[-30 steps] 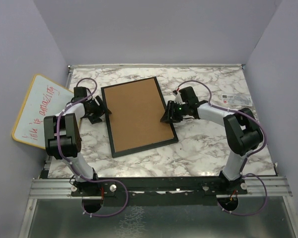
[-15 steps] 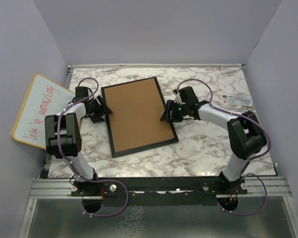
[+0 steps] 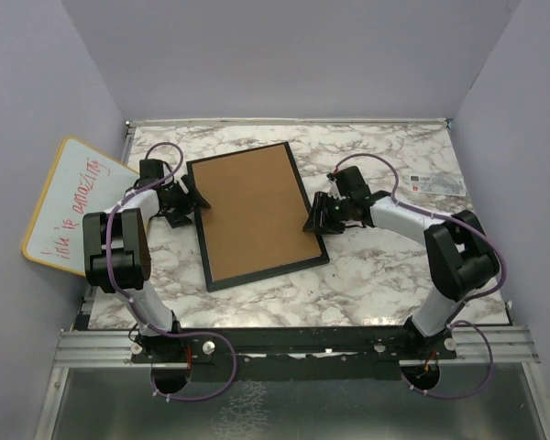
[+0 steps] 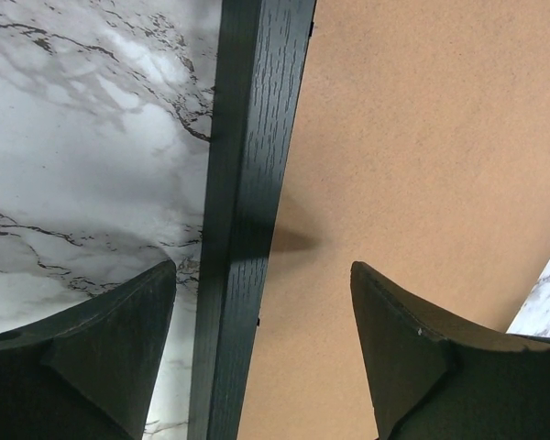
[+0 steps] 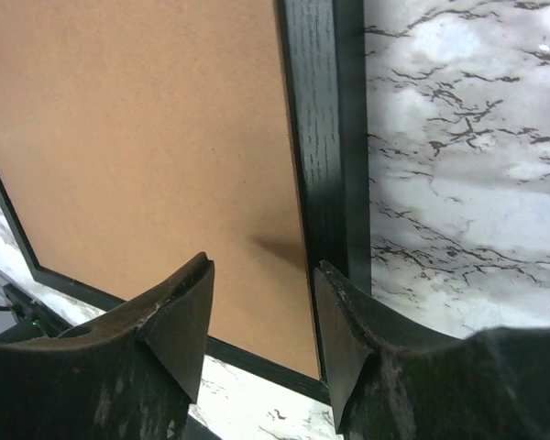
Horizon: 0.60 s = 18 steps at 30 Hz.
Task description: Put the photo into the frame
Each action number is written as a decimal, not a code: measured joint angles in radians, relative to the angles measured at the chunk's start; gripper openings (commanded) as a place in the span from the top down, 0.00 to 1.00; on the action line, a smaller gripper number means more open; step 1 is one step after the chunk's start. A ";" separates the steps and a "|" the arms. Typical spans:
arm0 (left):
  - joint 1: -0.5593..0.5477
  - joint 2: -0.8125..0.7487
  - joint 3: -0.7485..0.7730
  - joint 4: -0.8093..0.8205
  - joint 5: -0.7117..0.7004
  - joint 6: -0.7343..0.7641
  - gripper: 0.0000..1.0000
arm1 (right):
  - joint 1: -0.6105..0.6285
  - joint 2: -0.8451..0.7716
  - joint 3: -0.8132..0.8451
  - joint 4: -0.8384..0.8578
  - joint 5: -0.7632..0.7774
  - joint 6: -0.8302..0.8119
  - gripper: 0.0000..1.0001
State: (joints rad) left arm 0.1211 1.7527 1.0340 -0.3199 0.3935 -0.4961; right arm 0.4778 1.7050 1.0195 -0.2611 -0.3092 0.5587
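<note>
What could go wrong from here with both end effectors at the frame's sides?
1. The open left end effector straddles the left rail of the frame; gripping there could skew it.
2. The open right end effector hangs over the edge of the backing board and could scrape it.
3. The photo shows in no view.

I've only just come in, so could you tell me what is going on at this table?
Two robot arms are working on a black frame lying face down on the marble table, its brown backing board up. The left gripper hangs open across the frame's left rail; the right gripper is open at its right rail. Neither grips anything, and no photo is in view.
</note>
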 measured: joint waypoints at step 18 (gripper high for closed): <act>0.008 0.008 -0.008 0.018 0.070 0.012 0.28 | -0.021 0.036 -0.010 0.062 -0.169 -0.035 0.54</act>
State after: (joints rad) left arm 0.1287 1.7611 1.0260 -0.3023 0.4633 -0.4843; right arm 0.4564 1.7409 1.0100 -0.1993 -0.4782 0.5232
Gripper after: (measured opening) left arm 0.726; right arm 0.466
